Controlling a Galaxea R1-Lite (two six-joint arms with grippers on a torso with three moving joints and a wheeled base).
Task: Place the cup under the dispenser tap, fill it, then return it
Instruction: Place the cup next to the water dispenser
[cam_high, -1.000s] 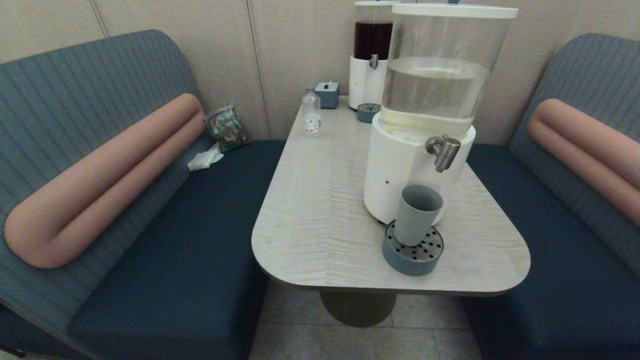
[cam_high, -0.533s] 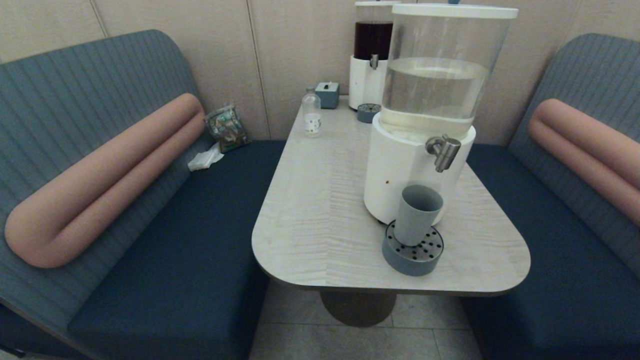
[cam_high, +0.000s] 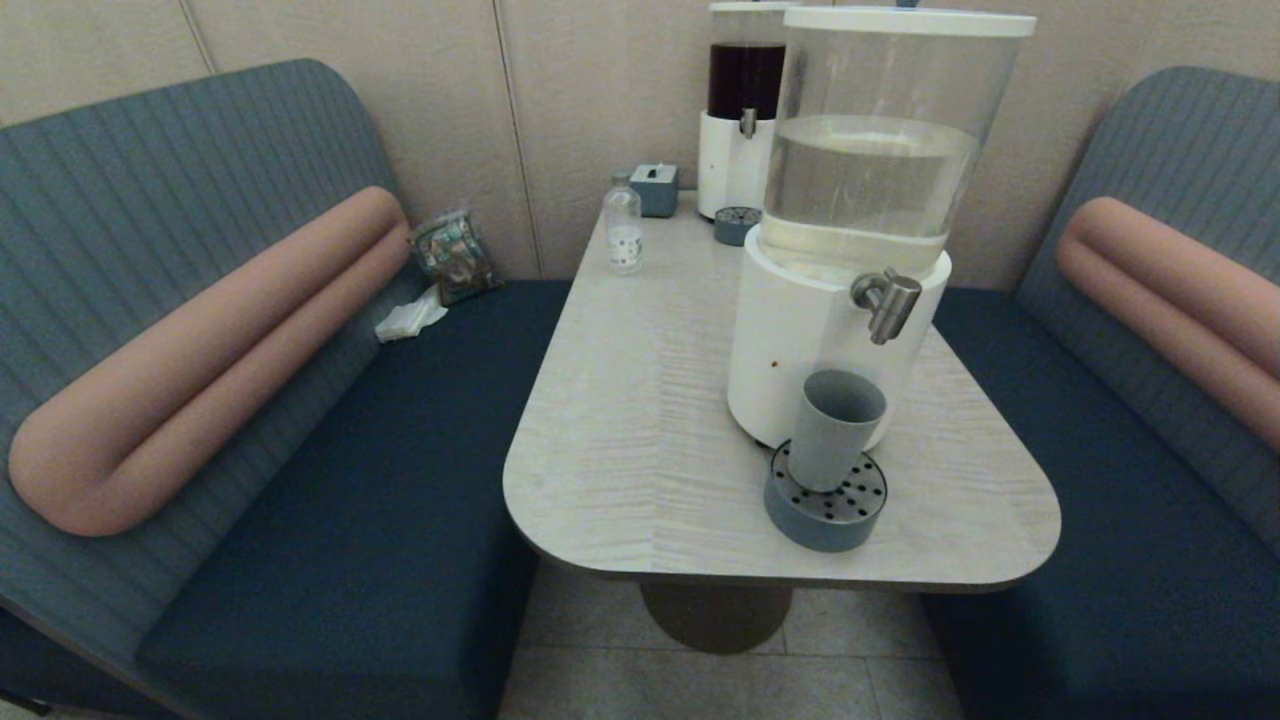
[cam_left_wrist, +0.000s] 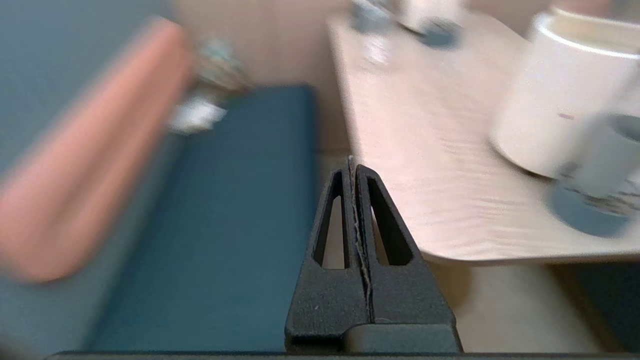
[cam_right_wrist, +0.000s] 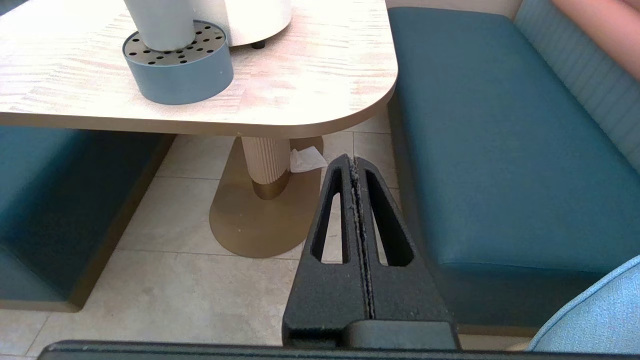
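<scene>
The grey-blue cup (cam_high: 833, 428) stands upright on the round drip tray (cam_high: 826, 505), in front of the white dispenser base (cam_high: 790, 340). The steel dispenser tap (cam_high: 886, 300) juts out above and slightly right of the cup's mouth. Neither arm shows in the head view. My left gripper (cam_left_wrist: 352, 167) is shut and empty, low beside the table's near left edge, with the cup (cam_left_wrist: 605, 155) off to its right. My right gripper (cam_right_wrist: 352, 162) is shut and empty, held back in front of the table's near edge, well above the floor.
On the wooden table (cam_high: 640, 400) a small clear bottle (cam_high: 622, 225), a grey box (cam_high: 655, 188) and a dark-liquid dispenser (cam_high: 740, 110) with its own small tray stand at the far end. Blue benches flank it. A crumpled tissue (cam_right_wrist: 306, 159) lies by the pedestal.
</scene>
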